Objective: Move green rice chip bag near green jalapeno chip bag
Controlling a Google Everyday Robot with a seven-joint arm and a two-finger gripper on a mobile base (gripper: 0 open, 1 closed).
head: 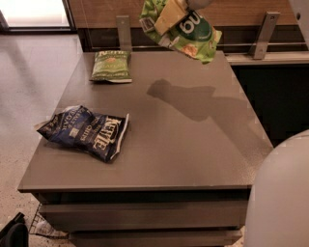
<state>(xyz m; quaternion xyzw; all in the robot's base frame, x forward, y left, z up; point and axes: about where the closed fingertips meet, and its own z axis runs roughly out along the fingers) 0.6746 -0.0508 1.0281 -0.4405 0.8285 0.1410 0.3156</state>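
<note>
The green rice chip bag (193, 34), lime-green with a dark green circle, hangs in the air above the far middle of the table. My gripper (170, 14) is at the top of the view, shut on the bag's upper left part; its pale fingers (169, 17) clamp it. The green jalapeno chip bag (111, 65), small and olive-green, lies flat at the table's far left. The held bag is to the right of it and above it, apart from it.
A dark blue Kettle bag (86, 131) lies at the near left of the grey table (193, 154). Two metal posts (123, 30) stand behind the table's far edge. A pale rounded robot part (282, 198) fills the lower right corner.
</note>
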